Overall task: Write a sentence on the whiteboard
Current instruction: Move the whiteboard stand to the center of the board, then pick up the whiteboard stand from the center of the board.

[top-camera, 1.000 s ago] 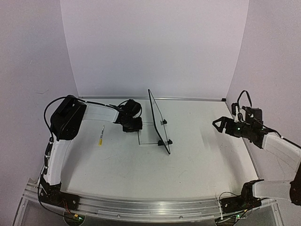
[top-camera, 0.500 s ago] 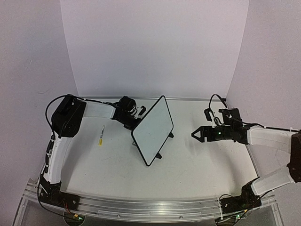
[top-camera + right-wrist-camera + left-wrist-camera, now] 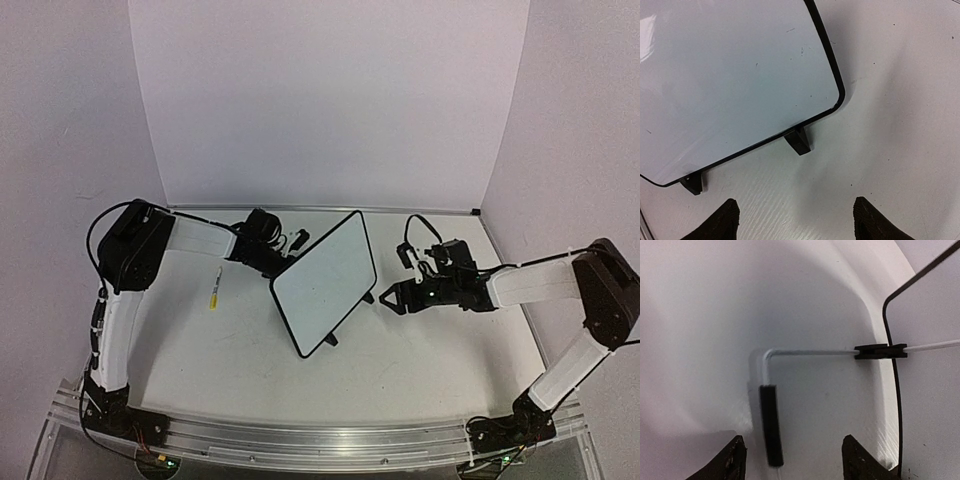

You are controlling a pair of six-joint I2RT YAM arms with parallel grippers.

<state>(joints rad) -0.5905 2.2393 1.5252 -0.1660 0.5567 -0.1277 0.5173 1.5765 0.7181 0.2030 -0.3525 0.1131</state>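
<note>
The whiteboard (image 3: 325, 280) stands tilted mid-table on black clip feet (image 3: 799, 141), its white face turned toward the camera and my right arm. That face (image 3: 730, 75) looks blank; the sentence is not in view. My left gripper (image 3: 293, 243) sits behind the board's far upper edge, open. In the left wrist view the left gripper (image 3: 797, 462) frames a black sleeve (image 3: 770, 425) on a bent white wire stand (image 3: 810, 353) without touching it. The board's black rim (image 3: 894, 390) is at the right. My right gripper (image 3: 385, 300) hovers open just right of the board, and in the right wrist view the right gripper (image 3: 797, 220) holds nothing.
A thin yellow-and-white marker (image 3: 214, 288) lies on the table left of the board, below the left forearm. A metal rail (image 3: 300, 440) runs along the near edge. White walls close in the back and both sides.
The board swung from edge-on to face the camera and shifted slightly nearer. My left gripper opened behind it. My right arm reached left, close to the board's right side.
</note>
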